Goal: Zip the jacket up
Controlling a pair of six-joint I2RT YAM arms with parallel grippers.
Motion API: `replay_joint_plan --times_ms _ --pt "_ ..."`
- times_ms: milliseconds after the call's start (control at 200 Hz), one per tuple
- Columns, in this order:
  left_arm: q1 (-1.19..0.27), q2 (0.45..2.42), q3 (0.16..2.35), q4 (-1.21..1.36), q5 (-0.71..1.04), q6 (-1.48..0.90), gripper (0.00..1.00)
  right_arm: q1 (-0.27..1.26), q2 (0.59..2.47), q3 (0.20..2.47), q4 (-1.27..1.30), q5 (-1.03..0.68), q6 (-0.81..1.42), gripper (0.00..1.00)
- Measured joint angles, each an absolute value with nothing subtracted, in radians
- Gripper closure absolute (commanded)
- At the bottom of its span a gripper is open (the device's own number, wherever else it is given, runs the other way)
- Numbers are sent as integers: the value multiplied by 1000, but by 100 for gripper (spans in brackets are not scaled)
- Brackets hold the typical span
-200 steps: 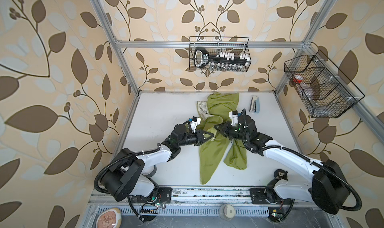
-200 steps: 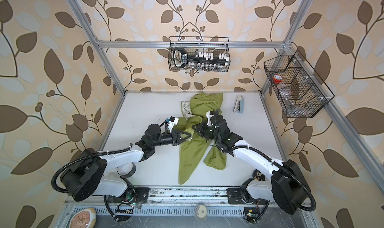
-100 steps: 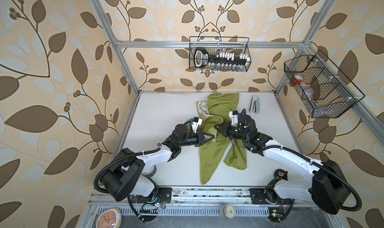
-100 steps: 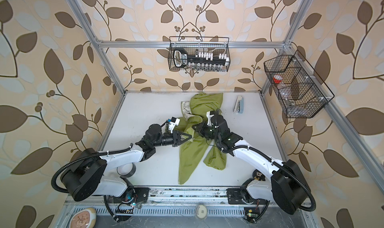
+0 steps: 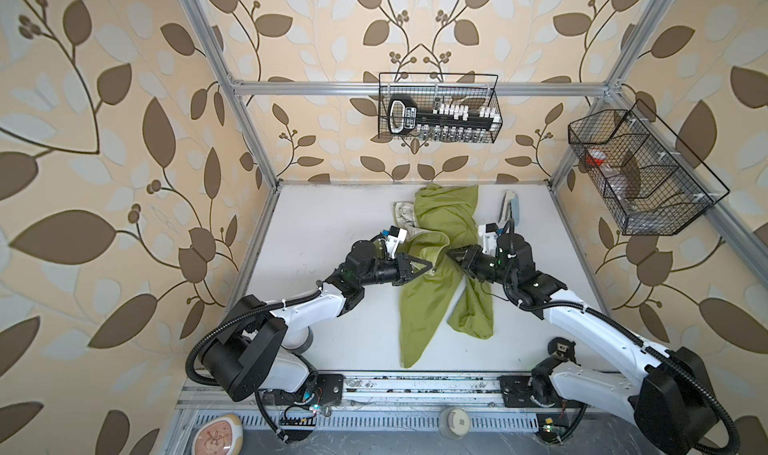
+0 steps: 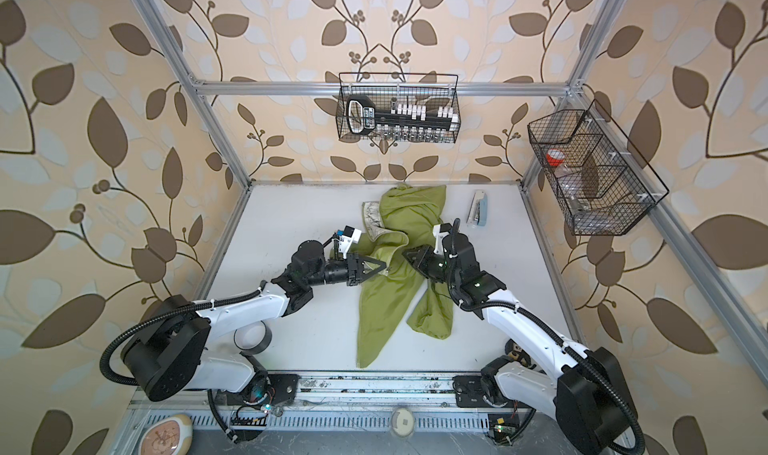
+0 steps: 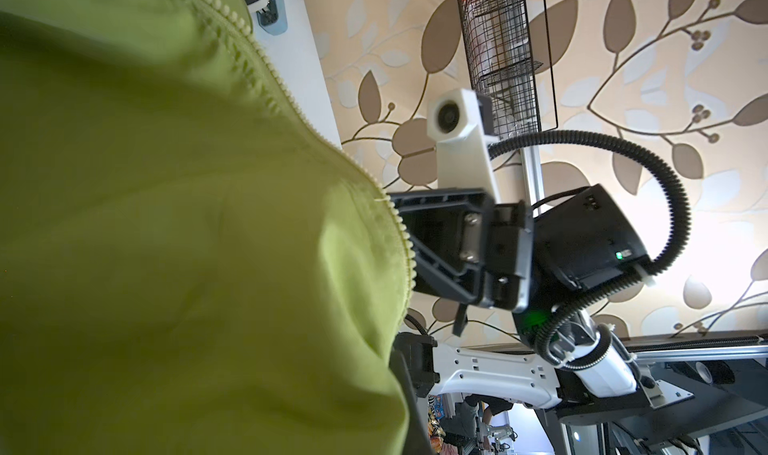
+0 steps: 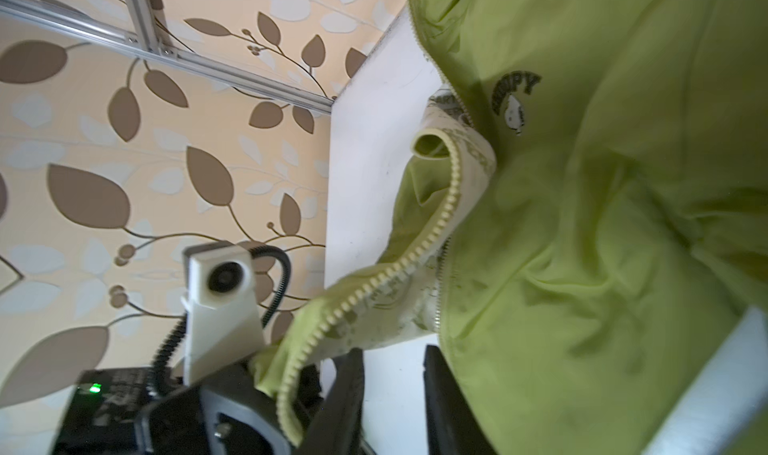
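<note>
The jacket (image 5: 442,220) lies crumpled along the middle of the table (image 5: 332,232), from its far edge toward the near edge, with the front open. Your left gripper (image 5: 431,268) is pressed together on the lifted zipper edge (image 7: 264,68). Your right gripper (image 5: 449,252) stands just beside it over the green cloth. In the right wrist view its jaws are a little apart, bare table shows between them, and nothing is pinched. I judge the step to be the joining of the two zipper halves, so the task is not far along. To do it well, hold the left pinch firm and the edge gently taut. Then bring the right gripper onto the other row of teeth (image 8: 441,291), low near its end, taking only the tape and no fold of cloth. Both top views give you the whole lay of the jacket, but not the teeth. The right wrist view shows the cream teeth (image 8: 374,286) running into the left gripper, the patterned lining (image 8: 390,320) and the chest logo (image 8: 515,100). The left wrist view shows the right gripper behind the edge, and part of one of its own fingers. No view shows me the slider.
</note>
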State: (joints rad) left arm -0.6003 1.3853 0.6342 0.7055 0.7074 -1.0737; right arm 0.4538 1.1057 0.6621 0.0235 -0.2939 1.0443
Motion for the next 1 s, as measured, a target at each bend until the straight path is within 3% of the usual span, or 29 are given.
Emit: replay_joint_plan --times_ms 100,450,665,1000 --pt "-593 1391 666 704 707 -1073 100 469 1094 626 18 -319 1030 87" --pt "-587 1399 707 706 709 -1084 100 603 1098 569 175 -376 1093 86" --pt "-587 1399 707 714 709 -1111 100 603 1153 568 361 -400 1169 86" --pt "-587 1378 681 727 709 -1128 100 552 1153 569 367 -400 1180 87"
